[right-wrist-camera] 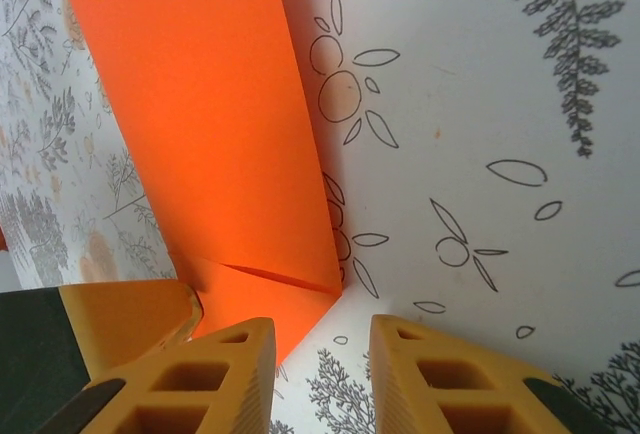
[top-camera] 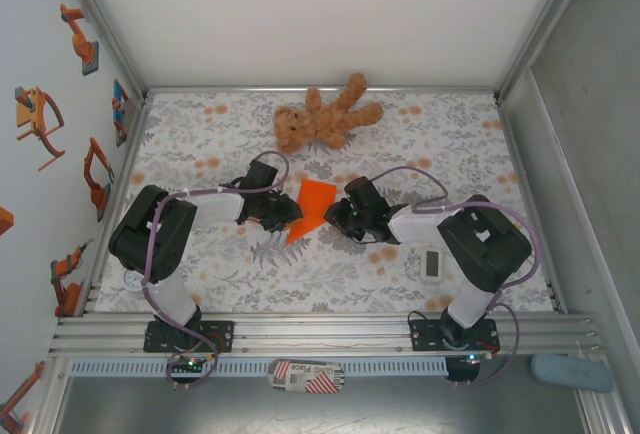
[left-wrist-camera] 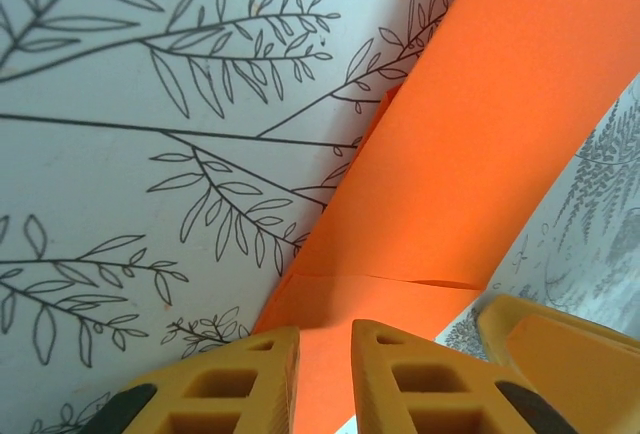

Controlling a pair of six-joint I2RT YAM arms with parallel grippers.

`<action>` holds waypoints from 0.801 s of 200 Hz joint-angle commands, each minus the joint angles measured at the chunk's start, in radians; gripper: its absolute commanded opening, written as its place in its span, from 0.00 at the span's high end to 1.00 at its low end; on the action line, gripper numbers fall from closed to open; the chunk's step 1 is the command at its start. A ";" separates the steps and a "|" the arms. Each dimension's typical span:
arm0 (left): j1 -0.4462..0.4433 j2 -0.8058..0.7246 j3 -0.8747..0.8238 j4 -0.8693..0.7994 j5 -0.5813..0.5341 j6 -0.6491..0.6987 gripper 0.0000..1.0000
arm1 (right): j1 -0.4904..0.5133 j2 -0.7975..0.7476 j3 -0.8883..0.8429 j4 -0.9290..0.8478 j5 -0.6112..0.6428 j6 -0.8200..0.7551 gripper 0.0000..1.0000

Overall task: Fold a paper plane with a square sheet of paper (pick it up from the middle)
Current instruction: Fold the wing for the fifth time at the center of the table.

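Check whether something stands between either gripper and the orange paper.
Nothing visible does. The paper lies on the table between the left gripper and the right gripper, and both wrist views show it right at the jaws. The bear sits farther back, apart from them.

Black arms (top-camera: 160,229), purple cables (top-camera: 405,169), yellow fingers (left-wrist-camera: 245,384)

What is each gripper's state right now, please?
Left gripper: nearly closed over the square sheet of paper; grip cannot be told.
Right gripper: open.
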 commanded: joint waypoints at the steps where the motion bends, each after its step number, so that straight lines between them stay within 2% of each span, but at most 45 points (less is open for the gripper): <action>1: 0.016 0.020 -0.040 -0.017 0.014 -0.036 0.79 | 0.005 0.019 0.038 -0.019 0.018 0.015 0.71; 83: 0.032 0.034 -0.054 0.011 0.036 -0.046 0.79 | 0.003 0.067 0.054 0.047 -0.027 0.018 0.71; 160: 0.042 0.027 -0.065 0.019 0.042 -0.052 0.79 | 0.002 0.106 0.018 0.236 -0.074 0.118 0.71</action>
